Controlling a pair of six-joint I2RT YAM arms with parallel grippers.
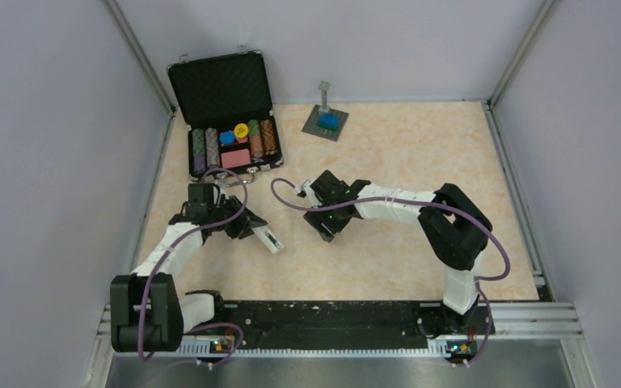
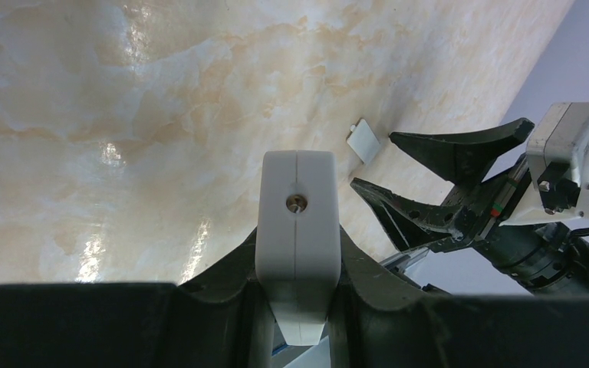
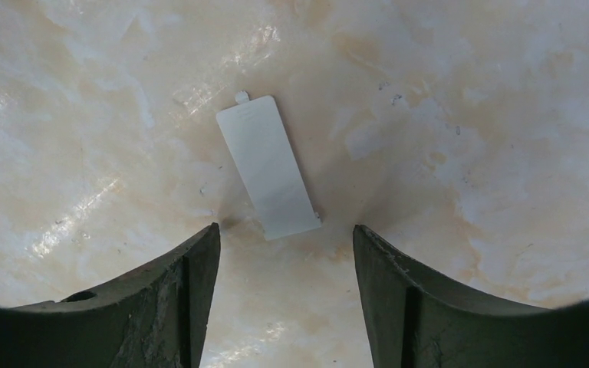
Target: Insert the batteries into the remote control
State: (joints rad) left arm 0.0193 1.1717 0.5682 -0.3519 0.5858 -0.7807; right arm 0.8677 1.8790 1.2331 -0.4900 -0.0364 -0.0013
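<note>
Squarely, remote control [image 2: 295, 207] sits clamped in left tool [image 2: 295, 268].

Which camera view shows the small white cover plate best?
The right wrist view: the flat white plastic cover plate lies whole and near. The left wrist view shows it small and distant; the top view hides it.

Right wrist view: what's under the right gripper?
A small white cover plate lies flat on the marbled table, just ahead of the right gripper, whose jaws stand open and clear of it. The plate's underside and the table beneath it are covered.
</note>
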